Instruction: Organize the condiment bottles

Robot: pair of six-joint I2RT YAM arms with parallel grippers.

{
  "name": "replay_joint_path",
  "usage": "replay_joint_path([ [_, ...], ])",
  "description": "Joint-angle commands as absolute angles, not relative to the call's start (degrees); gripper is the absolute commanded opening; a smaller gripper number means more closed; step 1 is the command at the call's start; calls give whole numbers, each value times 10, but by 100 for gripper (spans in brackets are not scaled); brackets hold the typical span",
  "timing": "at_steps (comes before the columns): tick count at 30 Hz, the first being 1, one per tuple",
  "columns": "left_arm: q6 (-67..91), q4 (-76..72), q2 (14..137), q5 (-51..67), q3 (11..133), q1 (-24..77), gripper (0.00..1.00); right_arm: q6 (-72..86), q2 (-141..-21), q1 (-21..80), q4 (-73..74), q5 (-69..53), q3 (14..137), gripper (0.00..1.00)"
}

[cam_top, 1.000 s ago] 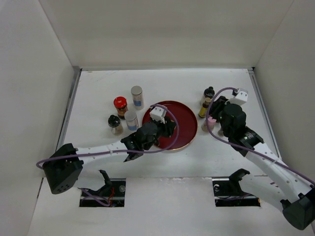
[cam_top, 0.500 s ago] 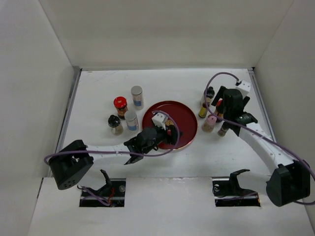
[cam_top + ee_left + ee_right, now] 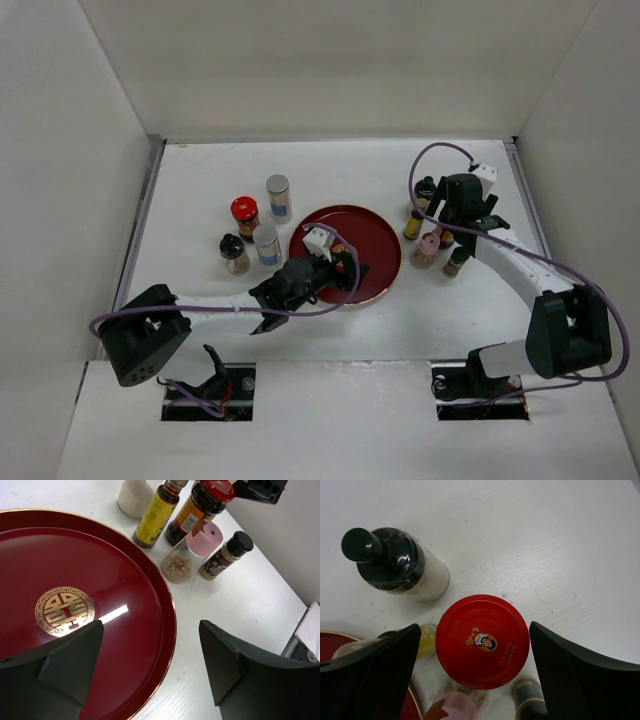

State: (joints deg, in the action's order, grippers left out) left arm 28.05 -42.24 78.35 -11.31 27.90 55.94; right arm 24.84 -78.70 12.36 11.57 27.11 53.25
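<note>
My right gripper [image 3: 474, 631] is open above a red-capped jar [image 3: 482, 640], one finger on each side, touching nothing. Around that jar stand a black-capped white bottle [image 3: 396, 566], a yellow-labelled bottle [image 3: 156, 516], a pink-capped jar [image 3: 192, 550] and a small black-capped bottle [image 3: 225, 557]. Left of the dark red tray [image 3: 385, 245] stand another red-capped jar [image 3: 244, 211], two silver-capped bottles [image 3: 278, 192] [image 3: 266, 241] and a black-capped one [image 3: 233, 251]. My left gripper [image 3: 150, 665] is open and empty over the tray's near rim. Seen from above, it [image 3: 345, 272] is at the tray's front left.
The tray carries a gold emblem [image 3: 65, 611] and nothing else that I can see. White walls close in the table on the left, back and right; the right wall [image 3: 580, 150] is close behind the right group of bottles.
My right gripper has opened and moved back from beside the pink-capped jar to above the red-capped jar. My left gripper has opened over the tray.
</note>
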Motion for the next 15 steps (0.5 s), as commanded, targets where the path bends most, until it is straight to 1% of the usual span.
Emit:
replay_joint_path([
  [1,293,-467,781,-105,275,555,77,246,-799,118,109,265,545,92],
  [5,294,-467,777,-105,274,555,77,248,-817,115,98,258,541,89],
  [11,296,-469,774,-105,270,551,77,258,-821,108,78,249,534,78],
  [13,294,-470,775,-105,270,549,77,260,-818,103,79,250,534,69],
  [15,297,-470,778,-104,270,546,77,265,-804,99,76,252,530,59],
])
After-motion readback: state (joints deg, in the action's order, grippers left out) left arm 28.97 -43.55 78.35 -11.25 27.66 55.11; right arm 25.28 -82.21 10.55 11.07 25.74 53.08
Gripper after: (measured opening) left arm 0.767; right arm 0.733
